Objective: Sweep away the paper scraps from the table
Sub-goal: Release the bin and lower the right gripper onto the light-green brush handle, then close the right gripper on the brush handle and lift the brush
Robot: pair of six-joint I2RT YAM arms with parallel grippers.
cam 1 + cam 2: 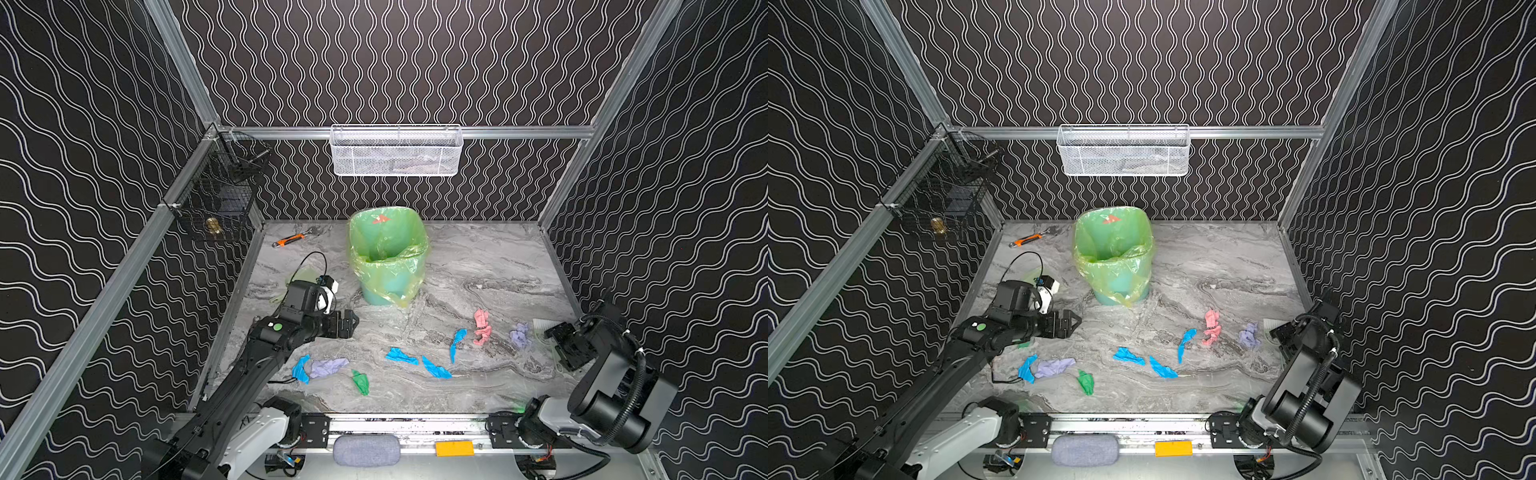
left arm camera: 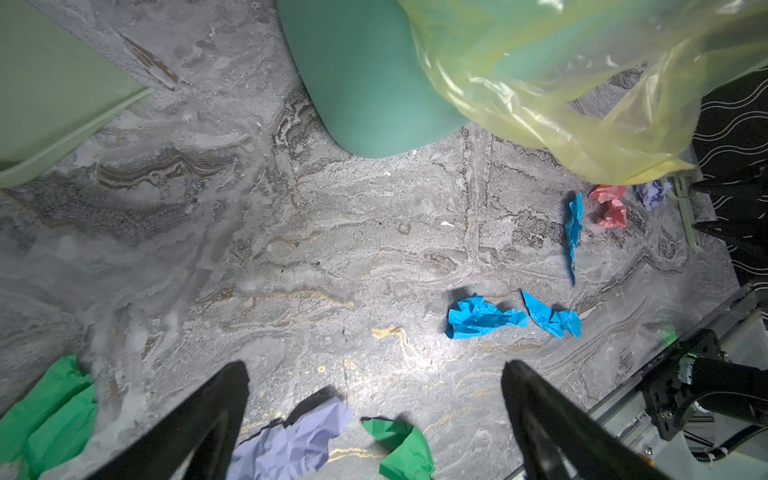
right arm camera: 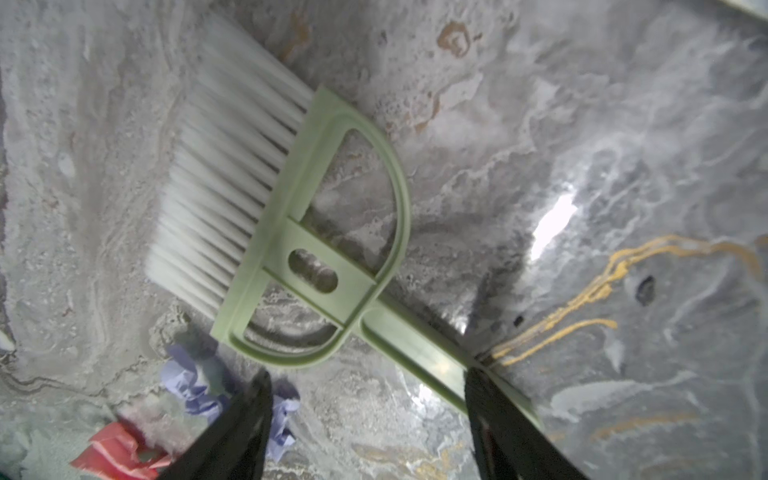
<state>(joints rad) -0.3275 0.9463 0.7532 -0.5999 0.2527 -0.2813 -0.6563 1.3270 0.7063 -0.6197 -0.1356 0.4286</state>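
Black fingers (image 3: 249,424) of my right pincer (image 3: 368,374) stand well apart with nothing clamped between them. The thin handle (image 3: 419,353) of the pale green brush (image 3: 320,232) runs up against one finger, touching it or passing just under it, I cannot tell which, so I count it as not gripped. That brush lies flat on the table (image 3: 623,166), its white bristles (image 3: 216,174) just beside a lilac scrap (image 3: 187,382) with a pink one (image 3: 116,453) next to it. My left pincer (image 2: 374,370) is spread as wide as it goes and holds nothing, poised over another lilac scrap (image 2: 291,444) and a green one (image 2: 405,449). The paper scraps (image 1: 401,356) lie strung across the near half of the table between my two arms, blue, pink, lilac and green, all on my side of the teal bin (image 1: 386,266) with its yellowish liner. A flat pale green piece (image 2: 54,83), probably the dustpan, sits near my left wrist. I judge the scraps to be almost weightless, soft and springy in their creases. They should skitter, roll or lift ahead of a fast stroke, and pinching them one at a time would be slow work. So the place to take hold is the brush, not the paper. Its plastic looks stiff, smooth and thin, and it lies low on the slab, so I would close across the straight handle close to the D-shaped frame, where the grip best resists twisting, then sweep slowly with the bristles pressed lightly down.
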